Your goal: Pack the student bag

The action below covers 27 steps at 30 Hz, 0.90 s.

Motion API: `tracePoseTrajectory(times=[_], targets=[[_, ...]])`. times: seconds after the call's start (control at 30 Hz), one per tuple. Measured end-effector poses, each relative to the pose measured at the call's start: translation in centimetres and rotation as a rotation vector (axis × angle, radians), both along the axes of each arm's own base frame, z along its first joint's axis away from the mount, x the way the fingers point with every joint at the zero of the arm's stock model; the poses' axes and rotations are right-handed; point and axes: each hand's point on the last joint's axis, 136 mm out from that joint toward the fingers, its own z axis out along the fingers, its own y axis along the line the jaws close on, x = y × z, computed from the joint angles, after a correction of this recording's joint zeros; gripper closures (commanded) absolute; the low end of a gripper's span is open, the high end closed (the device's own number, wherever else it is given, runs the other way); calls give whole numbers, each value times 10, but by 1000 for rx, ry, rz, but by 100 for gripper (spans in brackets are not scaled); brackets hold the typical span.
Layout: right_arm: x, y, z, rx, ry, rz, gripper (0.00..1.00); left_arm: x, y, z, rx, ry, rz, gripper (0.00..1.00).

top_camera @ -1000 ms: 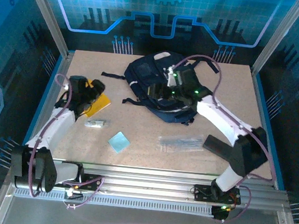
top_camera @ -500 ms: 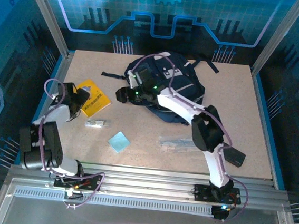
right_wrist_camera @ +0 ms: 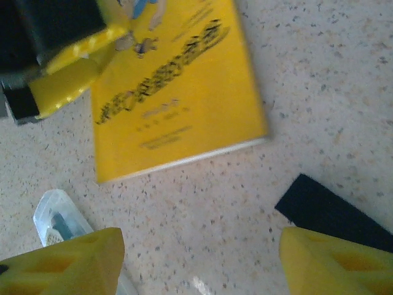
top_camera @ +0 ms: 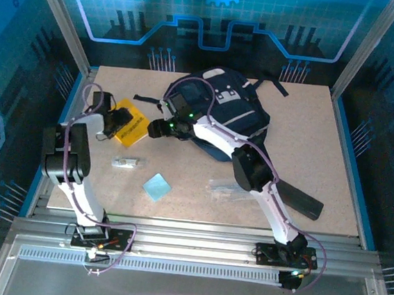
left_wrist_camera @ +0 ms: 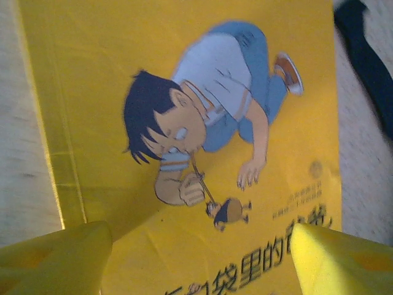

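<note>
Top external: left gripper (top_camera: 119, 118) and right gripper (top_camera: 155, 128) have converged on the yellow book (top_camera: 135, 128), jaws apart and empty; pickup of the book looks next.

Yellow, navy and pale blue on a speckled beige tabletop (top_camera: 336, 154)

The student bag (top_camera: 245, 121), a large fabric backpack, is dark navy with light grey stripes and patches and black straps. The thin bright yellow paperback book (left_wrist_camera: 184, 92) shows a cartoon boy with black hair, a pale blue shirt, blue trousers and an orange-and-white shoe, above dark printed characters; its page edge is white. The small square paper pad (top_camera: 157, 186) is light blue, and the flat rectangular case (top_camera: 300, 199) is plain black. The left hand (left_wrist_camera: 199, 246) and the right hand (right_wrist_camera: 201, 246) have bright yellow fingers.
</note>
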Motion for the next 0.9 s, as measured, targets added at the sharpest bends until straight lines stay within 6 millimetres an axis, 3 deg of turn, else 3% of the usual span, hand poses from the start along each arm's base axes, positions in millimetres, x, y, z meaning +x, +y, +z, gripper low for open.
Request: tracePoseTrajectory(times=[0.23,0.37,0.47,0.53,0.63,0.8,0.9], targets=[[17,2,-9,-46,-14,-39,35,9,-70,-4,1,21,-207,29],[16,-10,-18,-98,26,-71,38,4,-78,-2,2,16,-228,23],[22,-24,-25,-123,58,-131,38,-11,-77,4,-1,38,-222,16],[31,-32,-27,-126,67,-179,38,-20,-76,11,-2,53,-218,12],[39,-38,-28,-116,83,-224,38,-15,-62,28,5,30,-187,12],[42,-35,-28,-93,96,-257,38,34,-10,71,45,-73,-95,12],[44,-33,-35,-87,105,-270,38,59,13,74,63,-87,-76,12]])
